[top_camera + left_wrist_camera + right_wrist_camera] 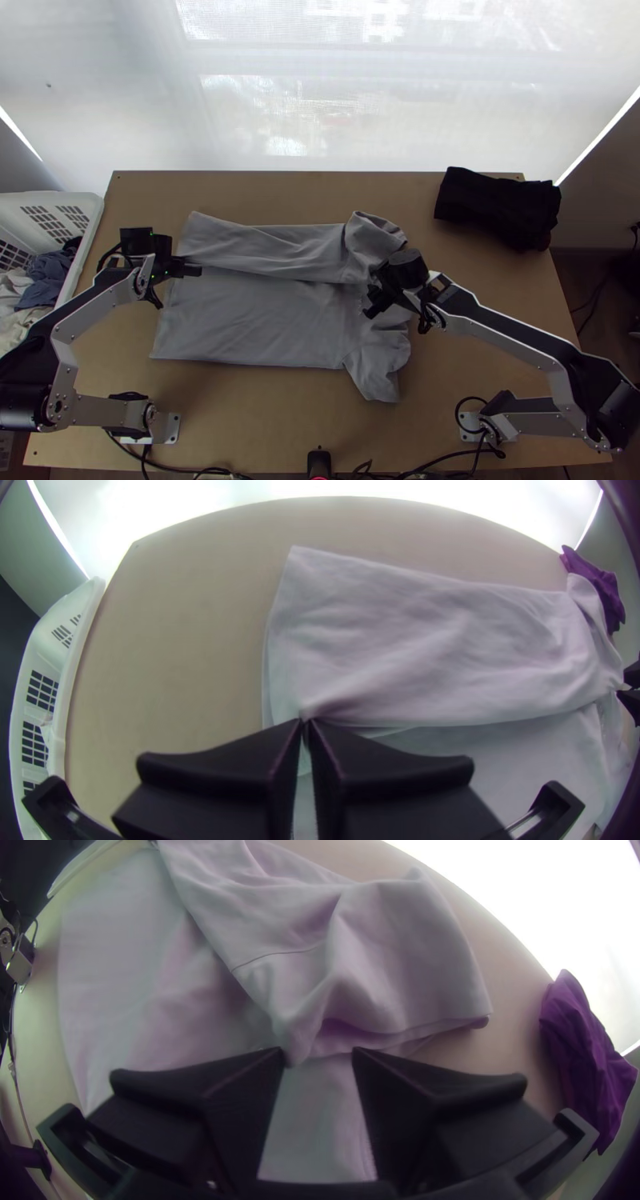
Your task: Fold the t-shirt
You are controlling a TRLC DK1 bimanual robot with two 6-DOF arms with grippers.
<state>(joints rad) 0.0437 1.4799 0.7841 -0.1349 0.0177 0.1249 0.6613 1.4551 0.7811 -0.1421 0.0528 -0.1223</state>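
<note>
Overall, the light wooden tabletop point(280, 416) carries a grey fabric t-shirt point(256, 320) at its middle. The shirt lies flat, its far side folded once lengthwise over the body; the folded-over strip is rumpled toward the right arm's end, where the near sleeve point(380, 380) slants out toward the tabletop's near edge. A white slotted plastic basket point(90, 220), holding blue-grey clothing point(48, 276) and whitish clothing point(11, 296), stands beside the left edge. A bunched dark cloth point(496, 208) rests at the far right corner. The black, flat-fingered left tool point(198, 270) is clenched on the free edge of the folded-over strip, near the shirt's left end, the cloth gathering at its tips. The matching right tool point(370, 297) is released, its fingers apart over the shirt's rumpled right part, beside a raised crease.
</note>
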